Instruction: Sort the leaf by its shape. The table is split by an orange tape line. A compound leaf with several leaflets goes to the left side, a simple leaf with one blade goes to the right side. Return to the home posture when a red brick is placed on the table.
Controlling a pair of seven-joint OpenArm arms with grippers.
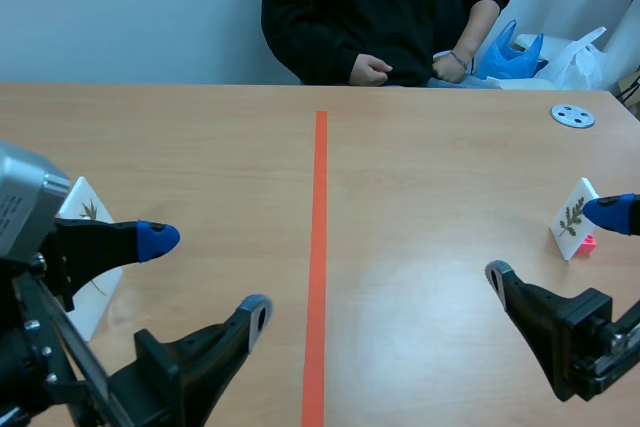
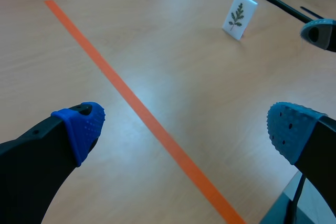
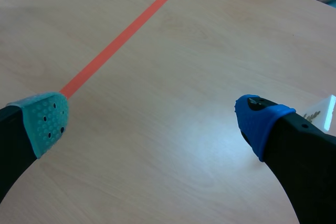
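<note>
Two black tools low over a wooden surface (image 1: 430, 167), both with fingers spread wide and clamped on nothing: left tool (image 1: 208, 277) left of an orange tape line (image 1: 319, 247), right tool (image 1: 553, 244) well right of it. Just beside the right tool, an upright card (image 1: 575, 212): small, white, printed with a dark sprig of several leaflets, standing in a pink base (image 1: 590, 240). Sits on the right side of the line; looks compound, so likely belongs on the left. Probably very light, thin and stiff, smooth-faced and apt to slip between soft pads; easily tipped if nudged. Best taken by pinching front and back faces near the top edge, or low across the pink base, with gentle pressure. Partly hidden behind the left tool, a second card (image 1: 88, 209), white with a small leaf print; leaf shape too small to tell.
</note>
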